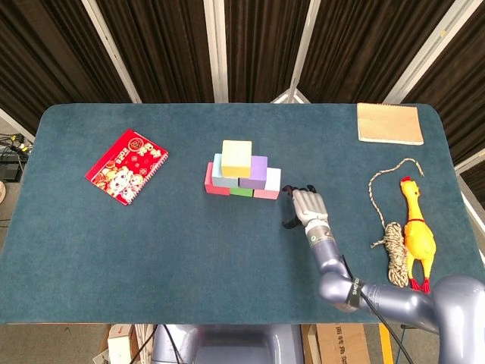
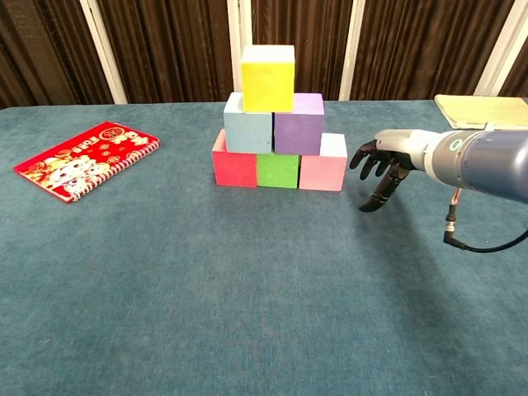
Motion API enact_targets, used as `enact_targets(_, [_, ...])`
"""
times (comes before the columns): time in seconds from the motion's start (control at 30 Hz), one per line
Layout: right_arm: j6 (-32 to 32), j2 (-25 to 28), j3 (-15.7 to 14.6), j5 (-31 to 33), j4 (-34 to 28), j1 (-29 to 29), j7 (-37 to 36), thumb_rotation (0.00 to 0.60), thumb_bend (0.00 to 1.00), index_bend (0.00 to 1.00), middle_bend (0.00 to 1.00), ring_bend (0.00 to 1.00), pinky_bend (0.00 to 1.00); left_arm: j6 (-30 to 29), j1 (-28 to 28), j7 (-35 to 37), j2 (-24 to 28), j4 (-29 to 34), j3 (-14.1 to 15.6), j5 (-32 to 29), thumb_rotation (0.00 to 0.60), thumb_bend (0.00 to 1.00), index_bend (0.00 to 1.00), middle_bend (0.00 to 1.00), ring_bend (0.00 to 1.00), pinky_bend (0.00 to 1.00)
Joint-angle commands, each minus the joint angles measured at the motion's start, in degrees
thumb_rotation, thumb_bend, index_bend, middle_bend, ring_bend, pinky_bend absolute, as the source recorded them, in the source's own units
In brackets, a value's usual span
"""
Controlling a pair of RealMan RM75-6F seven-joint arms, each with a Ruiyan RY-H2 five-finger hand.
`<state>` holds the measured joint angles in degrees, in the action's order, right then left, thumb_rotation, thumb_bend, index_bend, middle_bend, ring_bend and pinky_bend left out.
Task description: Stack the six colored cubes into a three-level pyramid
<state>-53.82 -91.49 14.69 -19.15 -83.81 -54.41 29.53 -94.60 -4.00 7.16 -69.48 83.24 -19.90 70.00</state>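
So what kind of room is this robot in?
Probably a robot test lab, not a home: dark curtains hang behind a table covered in teal cloth, and cardboard boxes sit on the floor under the robot's arm.

Dark curtains (image 1: 159, 45) behind teal table (image 1: 151, 243)

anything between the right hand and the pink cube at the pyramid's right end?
Nothing visible. The right hand is open, just right of the pink cube, with only bare table in the gap. The rope and rubber chicken lie farther right, behind the hand.
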Motion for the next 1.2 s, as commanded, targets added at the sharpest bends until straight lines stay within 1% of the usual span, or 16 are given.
enact_targets(0.03, [0.3, -0.5, 0.2, 0.2, 0.3, -0.3, 0.1, 0.6, 0.25, 0.21, 0.24, 0.18, 0.0, 0.1, 0.0, 0.0, 0.0, -0.1, -0.1, -0.1, 0.6, 0.32, 0.16, 0.07, 0.0, 0.0])
enact_targets(0.4, [1.6, -2.3, 0.6, 1.4, 2.9, -1.1, 0.1, 0.6, 0.25, 0.21, 0.24, 0.18, 0.0, 0.4, -0.1, 0.4, 0.0, -0.4, -0.2, -0.3, 0.6, 0.32, 0.16, 0.07, 0.01, 0.0])
enact_targets(0.97, [3.1, -3.8, 1.3, 2.4, 4.9, -2.1, 0.2, 0.6, 0.25, 0.21, 0.24, 0.18, 0.0, 0.7, -0.1, 0.5, 0.0, -0.6, -0.3, -0.5, 0.6, 0.32, 0.16, 0.07, 0.0, 0.0])
enact_targets(1.2, [2.8, -3.7, 1.0, 2.7, 5.0, -2.3, 0.8, 0.6, 0.25, 0.21, 0.24, 0.18, 0.0, 0.9, -0.2, 0.4, -0.1, -0.8, -0.2, -0.5, 0.6, 0.32, 0.16, 0.07, 0.01, 0.0])
